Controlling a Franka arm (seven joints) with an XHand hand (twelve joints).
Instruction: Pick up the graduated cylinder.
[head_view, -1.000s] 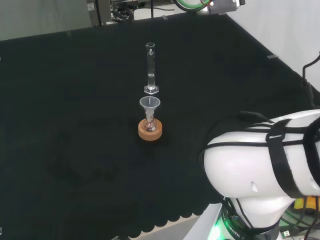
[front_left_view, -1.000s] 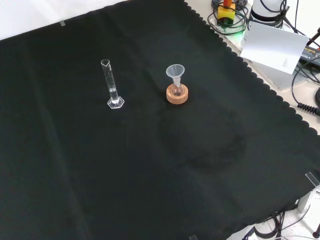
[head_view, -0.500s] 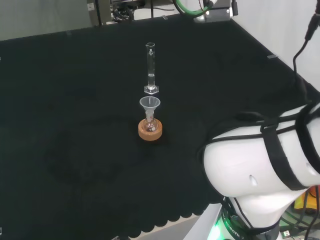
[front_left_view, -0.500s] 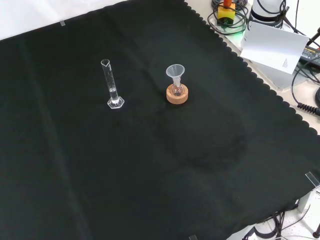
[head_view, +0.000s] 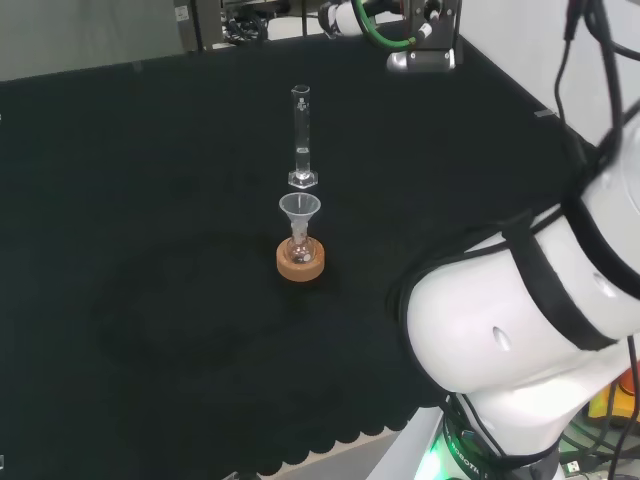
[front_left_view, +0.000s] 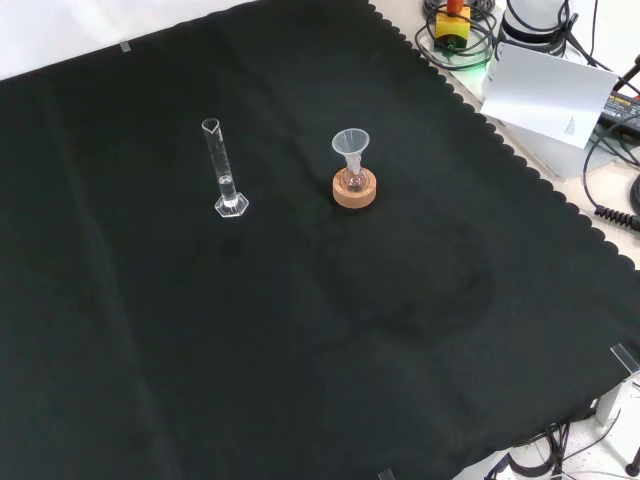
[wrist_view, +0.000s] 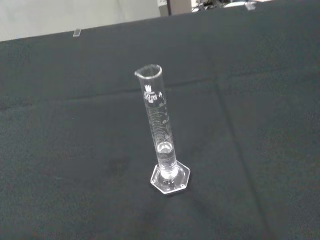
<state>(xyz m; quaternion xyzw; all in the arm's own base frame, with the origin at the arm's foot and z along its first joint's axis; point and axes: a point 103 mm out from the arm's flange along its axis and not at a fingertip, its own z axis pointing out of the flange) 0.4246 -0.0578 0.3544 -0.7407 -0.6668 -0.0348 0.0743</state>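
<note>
While the graduated cylinder (front_left_view: 224, 168) is standing upright on its hexagonal foot near the middle of the black-clothed counter (front_left_view: 300, 350), nothing is touching it. A little clear liquid seems to be sitting low in its tube. Just beside it, a small flask with a funnel (front_left_view: 351, 142) in its neck is resting in a cork ring (front_left_view: 355, 190). The wrist camera is looking straight at the cylinder from some way off, so the approach appears to be getting under way. Next, the robot hand is going to need to come alongside the slim tube and close around it without tipping it. I cannot tell how its fingers are set.
</note>
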